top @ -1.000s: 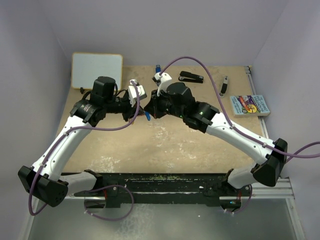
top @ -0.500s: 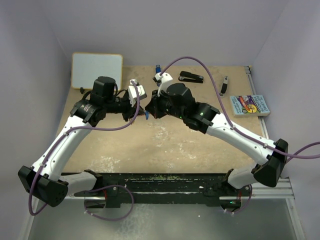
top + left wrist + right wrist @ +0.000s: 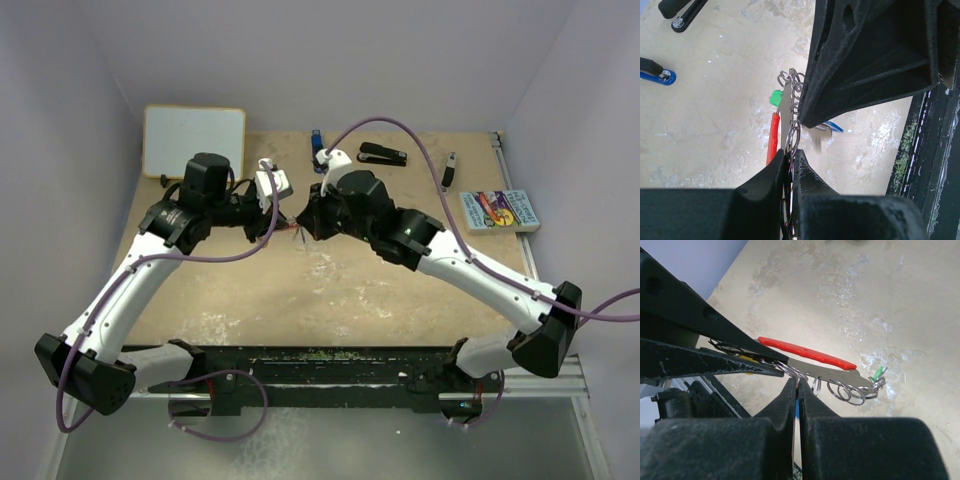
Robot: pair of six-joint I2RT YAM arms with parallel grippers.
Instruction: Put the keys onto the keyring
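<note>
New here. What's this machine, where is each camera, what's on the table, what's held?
Two white robot arms bolted at the near edge of the table, each ending in a two-finger gripper. The wide shot is from a fixed camera above and behind them; the other two cameras sit on the wrists, looking along each arm's fingers. The left gripper is shut on the keyring, a red clip with metal rings. The right gripper is pinched shut at one ring; what it pinches is unclear. A green-tagged key sits at the far end. Elsewhere lie a whiteboard, stapler, blue stick and book.
</note>
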